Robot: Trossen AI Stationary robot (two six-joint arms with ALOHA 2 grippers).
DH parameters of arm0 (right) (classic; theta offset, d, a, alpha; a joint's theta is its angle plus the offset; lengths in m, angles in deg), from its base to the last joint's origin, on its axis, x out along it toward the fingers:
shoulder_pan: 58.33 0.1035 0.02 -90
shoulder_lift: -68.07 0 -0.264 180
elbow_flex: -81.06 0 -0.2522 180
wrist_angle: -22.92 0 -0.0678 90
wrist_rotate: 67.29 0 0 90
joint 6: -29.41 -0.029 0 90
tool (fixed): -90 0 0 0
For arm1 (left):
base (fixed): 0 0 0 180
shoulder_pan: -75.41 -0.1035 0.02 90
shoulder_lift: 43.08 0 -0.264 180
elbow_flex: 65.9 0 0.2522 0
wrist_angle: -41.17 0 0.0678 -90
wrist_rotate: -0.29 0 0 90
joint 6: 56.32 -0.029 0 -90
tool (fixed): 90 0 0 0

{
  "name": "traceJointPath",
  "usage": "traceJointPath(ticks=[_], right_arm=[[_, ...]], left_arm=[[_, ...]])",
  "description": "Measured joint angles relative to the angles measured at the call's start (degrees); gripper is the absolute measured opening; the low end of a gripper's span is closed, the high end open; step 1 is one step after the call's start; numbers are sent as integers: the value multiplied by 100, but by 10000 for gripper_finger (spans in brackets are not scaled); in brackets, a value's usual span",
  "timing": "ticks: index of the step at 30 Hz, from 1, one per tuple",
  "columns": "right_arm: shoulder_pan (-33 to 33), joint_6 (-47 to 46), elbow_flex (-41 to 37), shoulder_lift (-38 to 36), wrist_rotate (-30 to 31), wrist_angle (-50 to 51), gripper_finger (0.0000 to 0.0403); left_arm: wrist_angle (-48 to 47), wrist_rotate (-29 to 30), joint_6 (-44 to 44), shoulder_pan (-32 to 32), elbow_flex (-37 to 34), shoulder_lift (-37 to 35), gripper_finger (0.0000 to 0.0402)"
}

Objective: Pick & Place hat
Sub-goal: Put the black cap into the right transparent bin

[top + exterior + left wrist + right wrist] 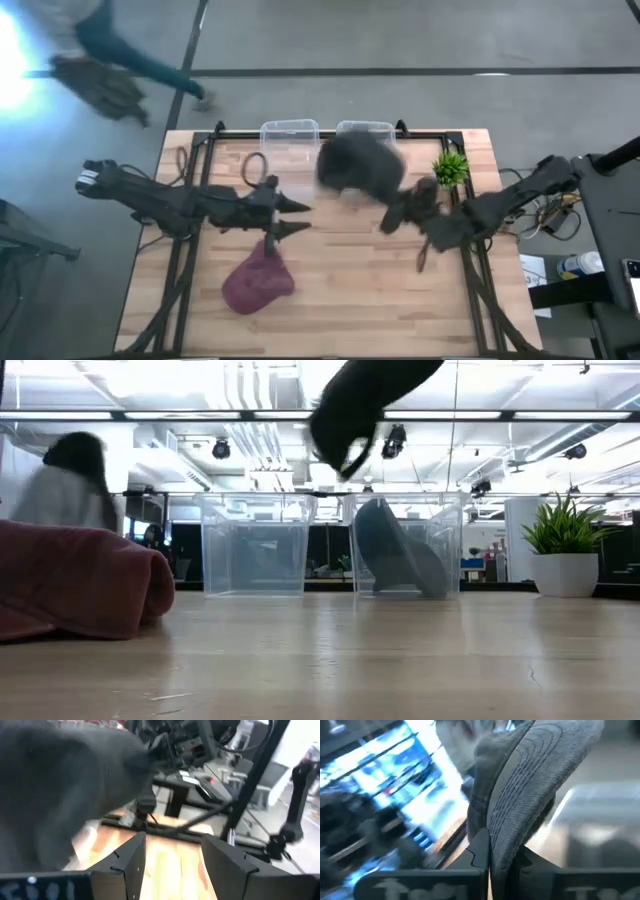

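My right gripper (398, 208) is shut on a dark grey hat (358, 165) and holds it in the air by the right clear bin (366, 129). In the low view the grey hat (360, 400) hangs high above the table, and another grey-blue hat (400, 555) leans inside the right bin (448, 540). A maroon hat (258, 280) lies on the table near the front; it also fills the left of the low view as the maroon hat (80, 580). My left gripper (292, 217) is open above the table's middle, just beyond the maroon hat, touching nothing. In its wrist view my left gripper (172, 852) faces the grey hat (65, 785). My right gripper (502, 857) pinches the grey hat's stitched brim (512, 827) between its two fingers, and the brim's edge runs back between them. The hat is lifted clear of the table and bin, its crown (350, 160) reaching away from the fingers toward the far-left.
A second clear bin (290, 135) stands left of the right one at the far edge. A small potted plant (451, 166) stands at the far right, close to my right arm. A person (110, 60) moves beyond the table's far-left corner. Bare wood (380, 290) lies at the near right.
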Motion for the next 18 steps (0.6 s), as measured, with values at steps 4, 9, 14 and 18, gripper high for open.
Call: traceJointPath(ticks=[4,9,14,18], right_arm=[[-406,705,461,-287,331,1061,12],[-1120,69,1035,-218,-579,2880,12],[-1759,-693,1354,406,-1440,4409,12],[-2322,-345,1414,916,-2081,4454,12]], left_arm=[[-237,577,-9,152,-31,-300,186],[-910,1103,320,318,-32,-456,186],[-1392,1426,687,466,-32,-447,186],[-2048,1734,1069,553,-32,-445,186]])
